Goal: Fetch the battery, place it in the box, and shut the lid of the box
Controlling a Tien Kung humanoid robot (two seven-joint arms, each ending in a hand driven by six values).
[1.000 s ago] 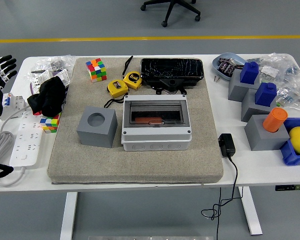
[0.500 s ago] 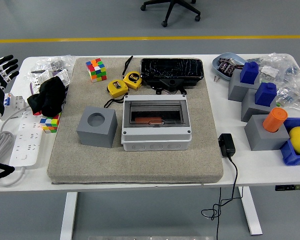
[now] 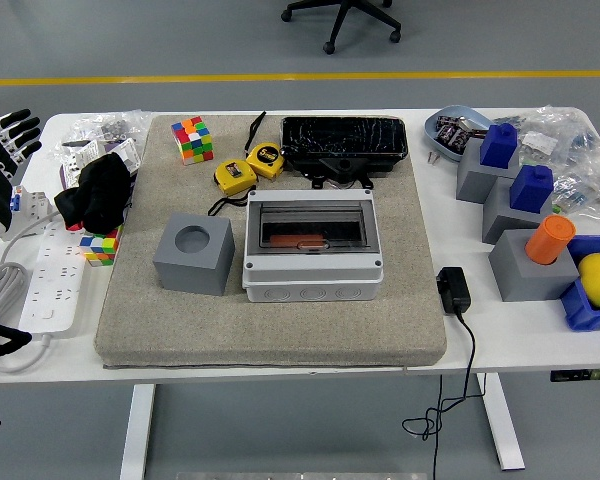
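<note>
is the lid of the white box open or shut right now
Shut. The box's smoky clear lid lies flat in its frame, with an orange-brown object showing through it.

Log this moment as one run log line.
left hand: open, raised at table's left edge | right hand: only a fingertip in view, at lower right edge | white box with clear lid: closed, orange item inside

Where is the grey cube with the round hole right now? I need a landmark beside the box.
In the head view, the grey cube with the round hole sits on the beige mat, left of centre, immediately left of the white lidded box.
</note>
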